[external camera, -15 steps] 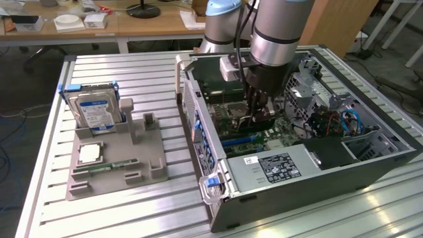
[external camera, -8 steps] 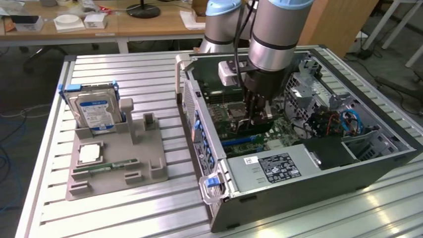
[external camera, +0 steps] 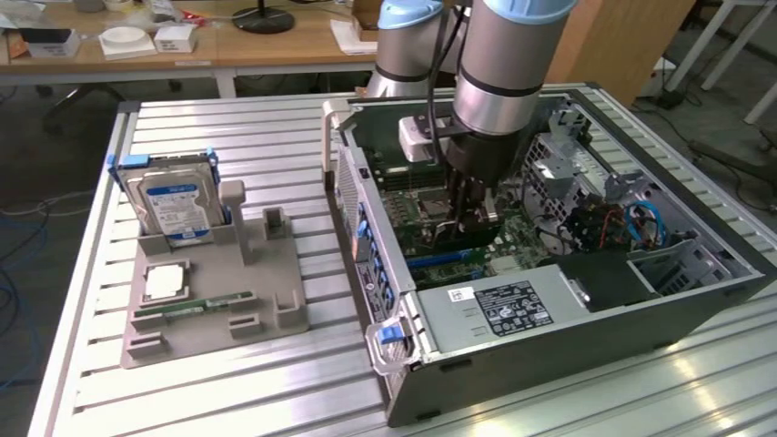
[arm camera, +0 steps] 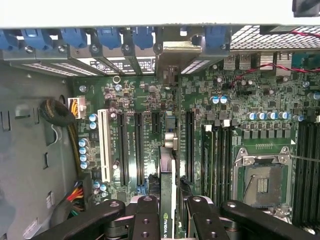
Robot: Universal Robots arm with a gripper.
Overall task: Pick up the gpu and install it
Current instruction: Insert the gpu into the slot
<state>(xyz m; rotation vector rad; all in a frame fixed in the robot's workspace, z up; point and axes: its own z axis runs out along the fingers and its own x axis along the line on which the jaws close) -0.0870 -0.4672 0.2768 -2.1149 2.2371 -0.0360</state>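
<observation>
The graphics card (arm camera: 168, 175) stands edge-on, clenched in the pincer (arm camera: 171, 205), directly below it over the main board (arm camera: 240, 95) slots inside the computer case (external camera: 534, 360); you appear mid-installation; seating calls for exact edge-to-slot alignment.

Slatted metal tabletop (external camera: 243, 137) carrying an open computer case (external camera: 547, 364) laid on its side and, at the exterior view's left, a grey holder (external camera: 273, 291). In the holder, a hard drive (external camera: 176, 205) with a blue-and-white label stands upright; a square silver chip (external camera: 164, 280) and a narrow green memory stick (external camera: 195, 308) lie flat. Inside the case: motherboard (arm camera: 235, 100), empty processor socket (arm camera: 262, 182), one white slot (arm camera: 104, 145) beside black ones, and a labelled power supply (external camera: 510, 305).
</observation>
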